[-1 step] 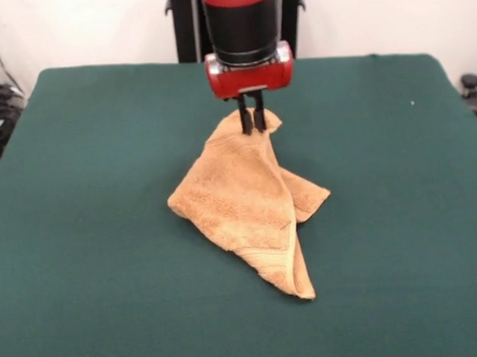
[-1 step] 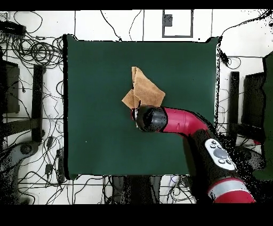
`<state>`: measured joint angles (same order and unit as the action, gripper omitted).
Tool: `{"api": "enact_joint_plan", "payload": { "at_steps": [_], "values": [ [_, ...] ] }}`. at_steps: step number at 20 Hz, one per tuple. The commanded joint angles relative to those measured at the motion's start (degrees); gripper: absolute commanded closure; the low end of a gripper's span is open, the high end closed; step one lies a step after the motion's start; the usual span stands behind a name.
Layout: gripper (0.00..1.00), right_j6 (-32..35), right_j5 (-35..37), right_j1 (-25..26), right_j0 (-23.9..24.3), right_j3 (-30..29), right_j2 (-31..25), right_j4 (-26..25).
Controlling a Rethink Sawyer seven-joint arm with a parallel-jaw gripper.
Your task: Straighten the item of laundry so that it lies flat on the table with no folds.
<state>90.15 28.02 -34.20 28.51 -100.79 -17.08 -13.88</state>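
The item of laundry [image 1: 251, 201] is a golden tan towel, bunched and folded near the middle of the green table [image 1: 83, 231]. Its top corner is lifted into a peak. My gripper [image 1: 252, 119] comes straight down onto that peak, its two dark fingers close together and pinching the cloth. From the peak the towel drapes down and spreads toward the near side, ending in a pointed corner with a woven band. In the overhead view the towel [image 2: 144, 89] lies just above the arm's red and black wrist [image 2: 152, 118], which covers the gripper and the held corner.
The arm [image 2: 184, 122] reaches in from the lower right of the overhead view. Cables and dark equipment [image 2: 32, 80] lie on the floor beyond the table's edges.
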Motion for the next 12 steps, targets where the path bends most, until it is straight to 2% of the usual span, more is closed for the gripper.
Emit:
{"api": "enact_joint_plan", "payload": {
  "at_steps": [1,7,12],
  "values": [
    [1.0,-10.19,2.04,2.05,6.09,-5.74,-13.31,-2.77],
    [1.0,-18.44,9.18,4.17,15.19,-2.58,-17.3,-6.03],
    [1.0,-25.48,15.75,9.35,22.63,4.08,-21.0,-8.92]
  ]
}}
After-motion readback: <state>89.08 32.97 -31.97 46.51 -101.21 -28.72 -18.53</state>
